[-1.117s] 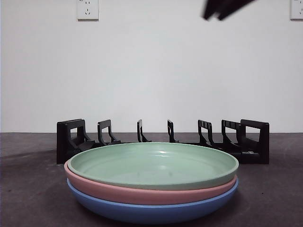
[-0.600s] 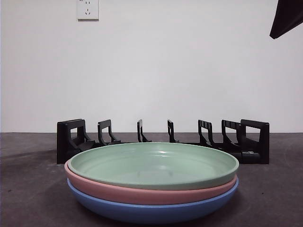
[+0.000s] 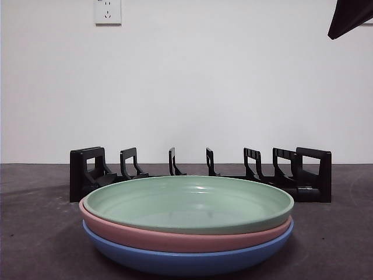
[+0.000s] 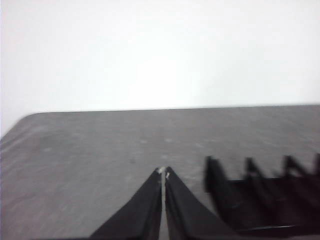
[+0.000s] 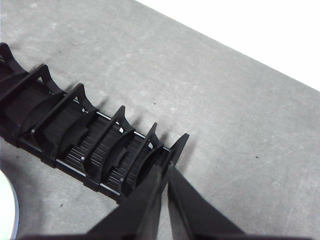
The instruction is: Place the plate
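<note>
Green plate [image 3: 189, 204] lies flat, face up, at six o'clock, topping a pink plate [image 3: 175, 238] and blue plate [image 3: 186, 259], with the rack [image 3: 201, 175] behind at twelve. It looks light, stiff and slick; best gripped at the rim. Right gripper [image 5: 165, 172] hangs over the rack's end, clenched, empty; left gripper [image 4: 163, 172] likewise, moving fast.

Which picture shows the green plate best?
The front view: the green plate lies whole atop the pink plate and blue plate. The left wrist view shows none of it; the right wrist view shows at most an unclear edge.
</note>
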